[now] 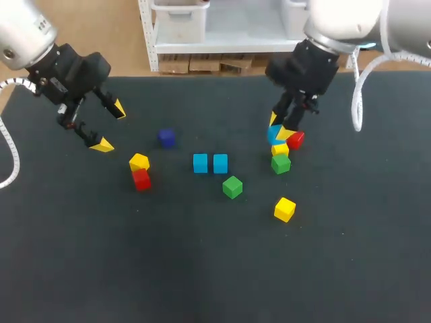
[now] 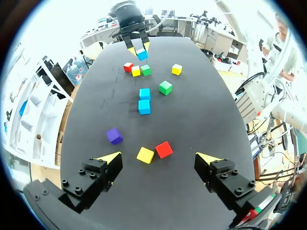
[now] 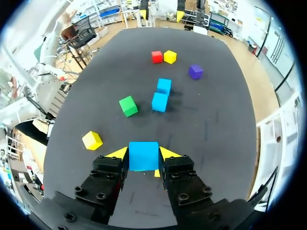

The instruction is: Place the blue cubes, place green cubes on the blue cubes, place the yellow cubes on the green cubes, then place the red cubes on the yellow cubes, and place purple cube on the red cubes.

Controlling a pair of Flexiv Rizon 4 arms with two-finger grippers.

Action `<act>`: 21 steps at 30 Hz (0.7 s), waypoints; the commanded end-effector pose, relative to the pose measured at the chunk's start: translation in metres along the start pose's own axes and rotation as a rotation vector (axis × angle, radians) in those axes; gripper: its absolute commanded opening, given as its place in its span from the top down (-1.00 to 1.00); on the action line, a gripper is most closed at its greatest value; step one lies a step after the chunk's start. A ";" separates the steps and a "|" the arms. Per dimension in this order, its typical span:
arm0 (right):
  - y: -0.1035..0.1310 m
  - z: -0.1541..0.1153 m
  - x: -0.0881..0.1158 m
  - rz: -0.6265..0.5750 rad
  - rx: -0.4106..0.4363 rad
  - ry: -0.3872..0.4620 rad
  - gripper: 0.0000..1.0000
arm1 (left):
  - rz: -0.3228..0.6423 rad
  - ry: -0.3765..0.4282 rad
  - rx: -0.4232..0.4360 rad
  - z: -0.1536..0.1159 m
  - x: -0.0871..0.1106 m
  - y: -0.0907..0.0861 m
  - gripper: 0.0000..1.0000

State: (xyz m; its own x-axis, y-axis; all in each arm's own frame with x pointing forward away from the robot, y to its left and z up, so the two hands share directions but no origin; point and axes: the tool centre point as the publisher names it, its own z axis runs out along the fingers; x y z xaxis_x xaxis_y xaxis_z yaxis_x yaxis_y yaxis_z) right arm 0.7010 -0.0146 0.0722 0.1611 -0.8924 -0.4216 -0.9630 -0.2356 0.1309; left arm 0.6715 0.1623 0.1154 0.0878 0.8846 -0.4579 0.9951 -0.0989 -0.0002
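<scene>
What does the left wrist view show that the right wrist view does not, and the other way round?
Only the left wrist view: a red cube and a green cube close by the right arm's jaws. Only the right wrist view: a close-up of those jaws pressing both sides of the held blue cube. Both: the purple cube, the loose green cube and the middle blue cubes.

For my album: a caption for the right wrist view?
Right gripper shut on a blue cube, two more blue cubes side by side ahead.
</scene>
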 end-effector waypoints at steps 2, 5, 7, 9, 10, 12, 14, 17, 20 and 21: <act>0.001 0.009 -0.001 0.024 0.288 0.000 1.00 | 0.002 -0.002 0.002 0.000 0.001 0.001 -1.00; -0.001 0.011 -0.001 0.050 0.308 -0.002 1.00 | 0.002 -0.002 0.002 0.000 0.001 0.001 -1.00; -0.003 0.011 -0.001 0.066 0.315 -0.006 1.00 | 0.002 -0.002 0.002 0.000 0.001 0.001 -1.00; -0.004 0.014 -0.002 0.077 0.327 0.001 1.00 | 0.002 -0.002 0.002 0.000 0.001 0.001 -1.00; -0.005 0.015 -0.003 0.081 0.325 -0.005 1.00 | 0.002 -0.002 0.002 0.000 0.001 0.001 -1.00; -0.007 0.018 -0.003 0.096 0.320 -0.018 1.00 | 0.002 -0.002 0.002 0.000 0.001 0.001 -1.00; -0.008 0.020 -0.004 0.106 0.320 -0.021 1.00 | 0.002 -0.002 0.002 0.000 0.001 0.001 -1.00; -0.010 0.024 -0.006 0.116 0.310 -0.034 1.00 | 0.002 -0.002 0.002 0.000 0.001 0.001 -1.00; -0.013 0.028 -0.007 0.125 0.289 -0.055 1.00 | 0.002 -0.002 0.002 0.000 0.001 0.001 -1.00; -0.014 0.029 -0.008 0.128 0.281 -0.060 1.00 | 0.002 -0.002 0.002 0.000 0.001 0.001 -1.00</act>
State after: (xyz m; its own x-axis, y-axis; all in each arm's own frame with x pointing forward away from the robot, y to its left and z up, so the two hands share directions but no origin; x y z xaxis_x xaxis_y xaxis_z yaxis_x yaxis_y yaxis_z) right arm 0.7081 0.0065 0.0510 0.0306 -0.8839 -0.4666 -0.9993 -0.0180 -0.0314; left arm 0.6715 0.1623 0.1153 0.0878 0.8847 -0.4579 0.9951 -0.0988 -0.0002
